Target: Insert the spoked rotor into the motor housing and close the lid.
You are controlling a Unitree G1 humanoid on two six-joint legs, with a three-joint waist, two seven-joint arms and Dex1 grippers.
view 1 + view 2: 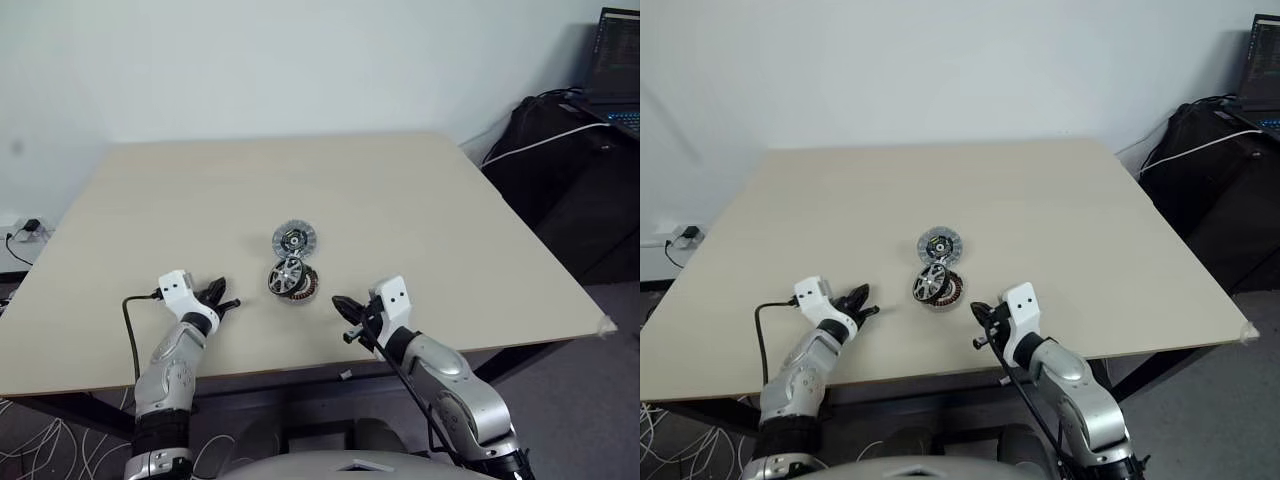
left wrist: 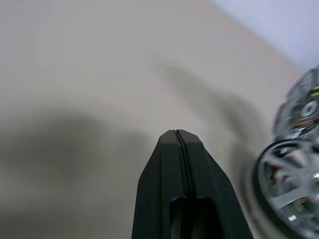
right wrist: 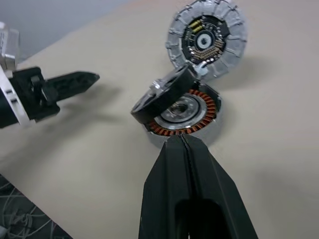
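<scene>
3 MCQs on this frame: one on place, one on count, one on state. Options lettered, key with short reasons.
1. Where does the lid lie?
A. on the table beside the motor housing
B. on top of the housing
C. in a gripper

2. How many round motor parts are on the table?
A. one
B. three
C. five

3. How does the spoked rotor sit?
A. flat, fully seated
B. tilted, leaning on the housing
C. lifted by a gripper

Key:
1 A, the lid rests flat on the table, its dark face up.
2 B, lid, rotor, housing.
3 B, one edge is raised, and both the left gripper and the right gripper are shut and apart from it.
</scene>
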